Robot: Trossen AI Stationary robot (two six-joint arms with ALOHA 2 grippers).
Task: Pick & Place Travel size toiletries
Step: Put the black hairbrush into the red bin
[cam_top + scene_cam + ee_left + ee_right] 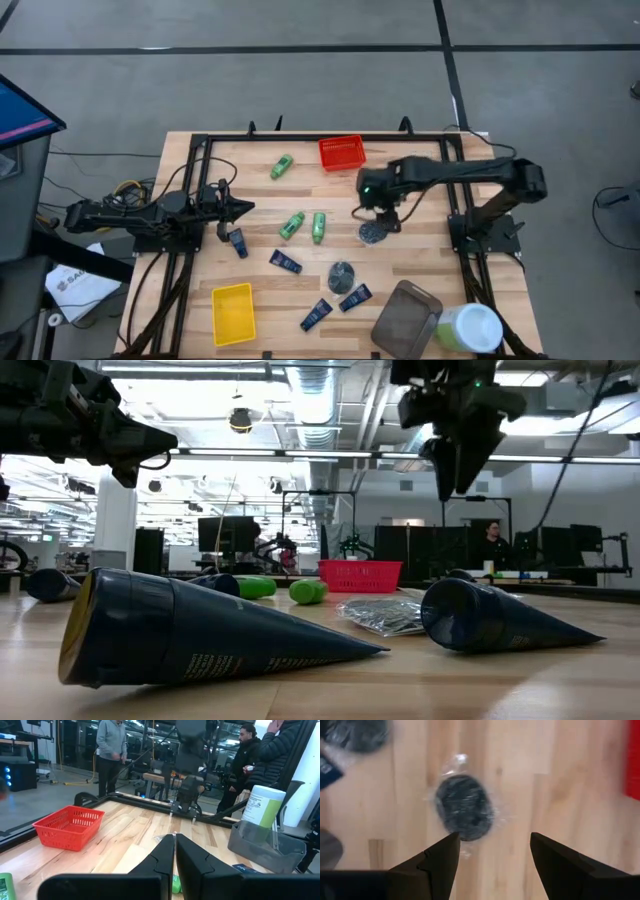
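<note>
My right gripper (pixel 381 207) (pixel 492 852) hangs open above the table, pointing down, just on the far side of a round dark grey puck (pixel 465 807) (pixel 375 233) wrapped in clear film, touching nothing. A second puck (pixel 342 275) lies nearer the near edge. Three green bottles (pixel 282 166) (pixel 292 225) (pixel 319 227) and several dark blue tubes (pixel 238 243) (pixel 285 262) (pixel 355 297) lie flat on the wood. My left gripper (pixel 240 208) (pixel 175 847) is shut and level above the table's left side, holding nothing.
A red basket (pixel 341 152) stands at the far edge, a yellow container (pixel 233 313) at the near left. A grey container (pixel 405 320) and a pale green and white tub (pixel 468 328) sit at the near right. People stand beyond the table (pixel 111 750).
</note>
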